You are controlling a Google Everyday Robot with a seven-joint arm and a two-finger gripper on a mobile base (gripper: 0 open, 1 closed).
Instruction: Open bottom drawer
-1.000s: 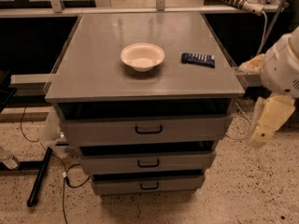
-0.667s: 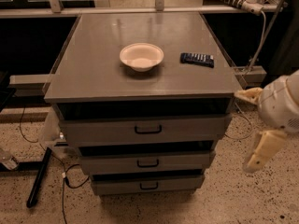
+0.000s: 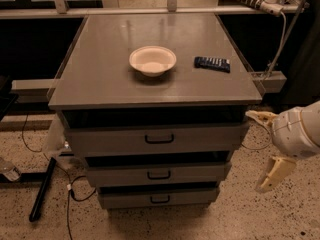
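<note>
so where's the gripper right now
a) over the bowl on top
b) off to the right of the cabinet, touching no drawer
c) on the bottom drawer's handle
b: the gripper hangs off the right side of the cabinet, well apart from the bottom drawer.

End effector (image 3: 256,151) hangs low at right, fingers (image 3: 274,173) spread wide apart

Grey tabletop (image 3: 105,74) of drawer unit: white bowl (image 3: 152,60) upright near centre; dark flat rectangular object (image 3: 212,63) lying to its right in view, apart from it, near the edge. Speckled floor (image 3: 280,219) carries the unit. Robot hand (image 3: 254,151) low, just beside the unit's right side in view, fingers spread apart
</note>
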